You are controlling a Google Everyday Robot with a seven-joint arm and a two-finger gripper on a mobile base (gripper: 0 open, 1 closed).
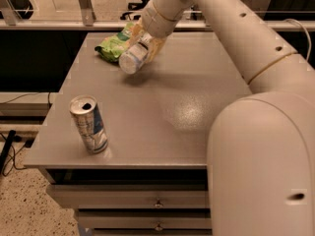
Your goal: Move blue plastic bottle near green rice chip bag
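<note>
My gripper (pixel 142 45) is shut on the blue plastic bottle (pixel 132 59), a small clear bottle with a pale label. It holds the bottle tilted, bottom end towards the camera, a little above the grey table (pixel 197 102). The green rice chip bag (pixel 114 45) lies on the table's far left part, just left of and behind the bottle, partly hidden by the gripper. The bottle's shadow falls on the table right below it.
A silver-blue drink can (pixel 89 124) stands upright near the table's front left edge. My white arm (pixel 256 132) fills the right side of the view. Drawers with small knobs (pixel 157 204) sit under the tabletop. A rail runs behind the table.
</note>
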